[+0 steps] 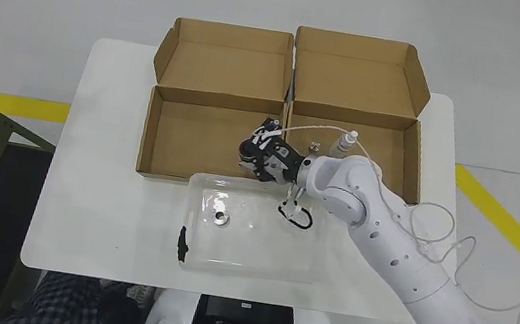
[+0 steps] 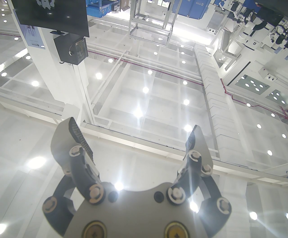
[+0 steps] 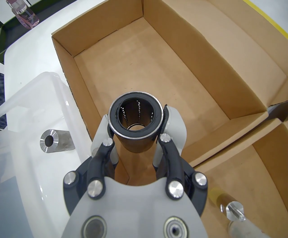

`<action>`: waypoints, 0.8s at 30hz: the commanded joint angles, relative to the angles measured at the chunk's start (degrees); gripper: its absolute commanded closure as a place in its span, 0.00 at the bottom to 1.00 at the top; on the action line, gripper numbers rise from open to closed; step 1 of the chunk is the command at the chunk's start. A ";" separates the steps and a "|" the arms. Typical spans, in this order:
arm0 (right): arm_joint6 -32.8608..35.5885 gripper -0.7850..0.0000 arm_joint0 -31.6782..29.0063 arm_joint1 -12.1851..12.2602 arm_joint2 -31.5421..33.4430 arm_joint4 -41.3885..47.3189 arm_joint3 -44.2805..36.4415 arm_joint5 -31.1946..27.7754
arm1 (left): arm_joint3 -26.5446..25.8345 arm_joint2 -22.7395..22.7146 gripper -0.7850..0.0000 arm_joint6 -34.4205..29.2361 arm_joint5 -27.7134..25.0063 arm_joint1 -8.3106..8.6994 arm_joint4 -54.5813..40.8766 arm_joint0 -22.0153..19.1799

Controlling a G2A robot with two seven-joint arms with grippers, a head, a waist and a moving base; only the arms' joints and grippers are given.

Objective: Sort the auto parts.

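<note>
- between the fingers [image 3: 173, 121] of the right gripper [image 3: 137, 118]: black linear bearing [image 3: 135, 140], clamped on both sides, bore facing the wrist camera, ball rows visible inside
- its lower end is hidden behind the fingers
- beyond the fingertips: bare floor of the left cardboard box [image 3: 157, 78]; the bearing hangs over that floor, touching nothing else
- to one side of the fingers: clear bin [image 3: 33, 90] with a steel sleeve [image 3: 56, 140] lying in it, well apart from the grip
- to the other side: right cardboard box [image 3: 258, 169], cut off at the frame edge; a blurred clear piece [image 3: 235, 210] there, can't tell what it is
- top view: bearing hard to make out under the right gripper [image 1: 264, 148]; a small black part [image 1: 183, 244] at the bin's edge, type unclear
- left gripper [image 2: 133, 126]: fingers spread, nothing between them, ceiling behind
</note>
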 commanded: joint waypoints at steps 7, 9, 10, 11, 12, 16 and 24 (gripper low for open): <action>-0.41 1.00 1.54 -0.66 0.18 -1.18 2.52 -1.04 | 0.00 0.00 0.00 0.00 0.00 0.00 0.00 0.00; -0.43 1.00 1.90 -0.88 0.17 -1.10 3.50 -1.11 | 0.00 0.00 0.00 0.00 0.00 0.00 0.00 0.00; -0.38 1.00 2.06 -0.99 0.13 -1.11 3.91 -1.11 | 0.00 0.00 0.00 0.00 0.00 0.00 0.00 0.00; -0.37 1.00 2.19 -1.09 0.09 -1.18 4.19 -1.14 | 0.00 0.00 0.00 0.00 0.00 0.00 0.00 0.00; -0.34 1.00 2.27 -1.19 0.04 -1.23 4.44 -1.21 | 0.00 0.00 0.00 0.00 0.00 0.00 0.00 0.00; -0.12 1.00 2.56 -1.55 -0.21 -1.69 5.28 -1.47 | 0.00 0.00 0.00 0.00 0.00 0.00 0.00 0.00; 0.62 0.56 3.17 -2.40 -1.02 -2.21 5.83 -1.84 | 0.00 0.00 0.00 0.00 0.00 0.00 0.00 0.00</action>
